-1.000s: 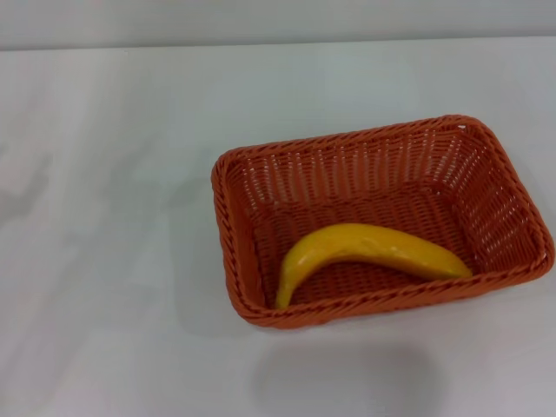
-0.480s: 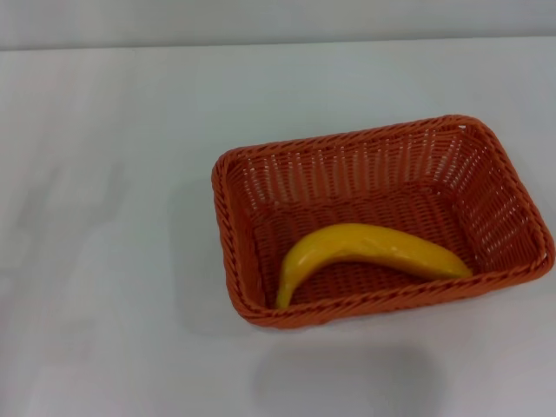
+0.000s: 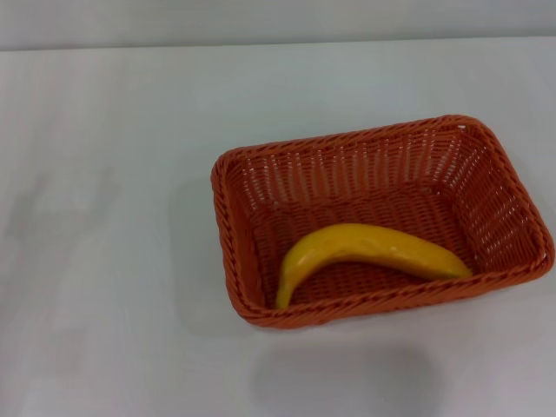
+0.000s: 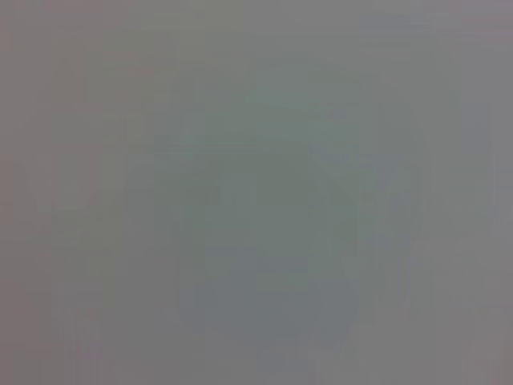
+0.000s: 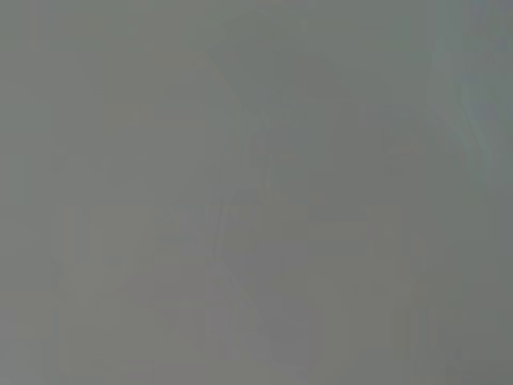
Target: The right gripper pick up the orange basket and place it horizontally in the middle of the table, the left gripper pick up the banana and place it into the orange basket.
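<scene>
Lying curved inside the orange basket [image 3: 382,221] at right of centre on the white surface [image 3: 104,261], the banana [image 3: 369,252] looks light, stiff and slippery, best pinched mid-body, though the right gripper is not in view, so its state cannot be told; the left is open.

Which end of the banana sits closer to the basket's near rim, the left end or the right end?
The left end. The banana curves down on that side until its tip lies beside the near rim of the orange basket; the right end stops slightly farther back.
</scene>
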Robot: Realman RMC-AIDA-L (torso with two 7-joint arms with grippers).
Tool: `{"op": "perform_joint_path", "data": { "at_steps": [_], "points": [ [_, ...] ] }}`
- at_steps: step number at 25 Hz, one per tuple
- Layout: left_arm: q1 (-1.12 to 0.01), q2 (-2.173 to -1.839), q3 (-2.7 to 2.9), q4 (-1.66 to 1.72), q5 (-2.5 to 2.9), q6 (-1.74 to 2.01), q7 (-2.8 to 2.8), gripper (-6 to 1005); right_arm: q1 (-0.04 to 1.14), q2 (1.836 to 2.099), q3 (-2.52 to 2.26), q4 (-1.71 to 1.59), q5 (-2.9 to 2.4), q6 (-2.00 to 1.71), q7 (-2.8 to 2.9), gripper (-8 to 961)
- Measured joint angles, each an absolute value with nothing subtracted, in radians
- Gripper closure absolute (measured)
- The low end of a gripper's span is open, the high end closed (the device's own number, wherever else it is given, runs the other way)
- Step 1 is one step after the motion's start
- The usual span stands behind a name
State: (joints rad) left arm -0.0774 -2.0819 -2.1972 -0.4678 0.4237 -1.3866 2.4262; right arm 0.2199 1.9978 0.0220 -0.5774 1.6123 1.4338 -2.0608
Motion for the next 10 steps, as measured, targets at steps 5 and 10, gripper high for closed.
{"op": "perform_joint_path", "data": {
  "at_steps": [5,10],
  "points": [
    [-0.090,-2.081,-2.197,-0.449,0.402,-1.390,2.428,223,0.216,1.997,0.023,-0.573,1.613,1.449,-2.061,68],
    [-0.092,-2.080,-2.196,-0.448,0.402,-1.400,2.428,223,0.209,1.997,0.025,-0.567,1.613,1.459,-2.062,68]
  ]
}}
